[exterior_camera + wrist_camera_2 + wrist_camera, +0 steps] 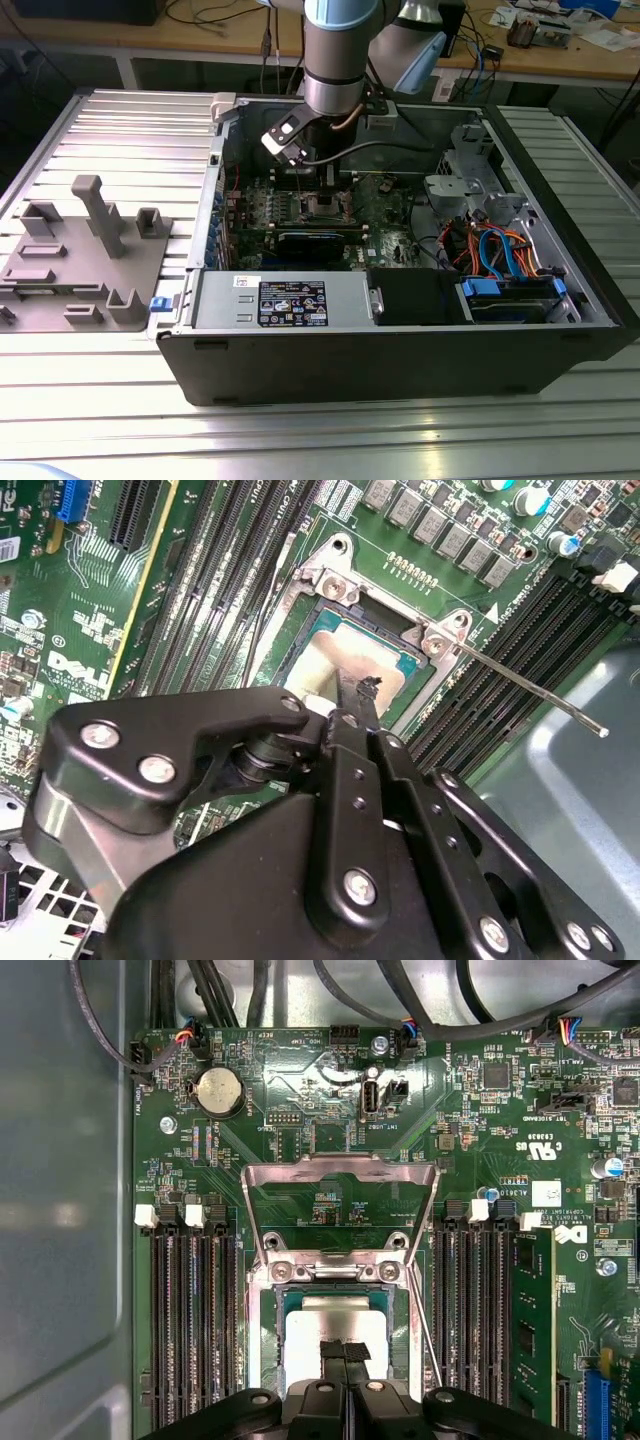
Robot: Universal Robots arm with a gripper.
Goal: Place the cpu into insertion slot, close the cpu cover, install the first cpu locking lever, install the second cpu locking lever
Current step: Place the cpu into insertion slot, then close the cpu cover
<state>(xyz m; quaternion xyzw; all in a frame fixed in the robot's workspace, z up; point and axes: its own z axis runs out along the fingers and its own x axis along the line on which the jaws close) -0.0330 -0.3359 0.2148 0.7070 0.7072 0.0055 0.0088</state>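
The cpu [335, 1312] [335, 652] lies flat in the insertion slot [330, 1272] [432, 640] on the green motherboard, silvery top up. The cpu cover [340, 1172] stands tilted up off the socket on its hinge. A thin locking lever [540, 692] [430, 1338] sticks out free beside the socket. My gripper [345, 1352] [366, 692] hangs just above the cpu's middle, fingertips pressed together with nothing between them. In the exterior view the arm [335, 70] reaches down into the open computer case.
Long memory slots [195, 1330] [480, 1310] flank the socket on both sides. The case holds a power supply [285, 300] and a drive cage with orange and blue cables [505, 260]. A grey fixture [90, 250] sits at the exterior view's left.
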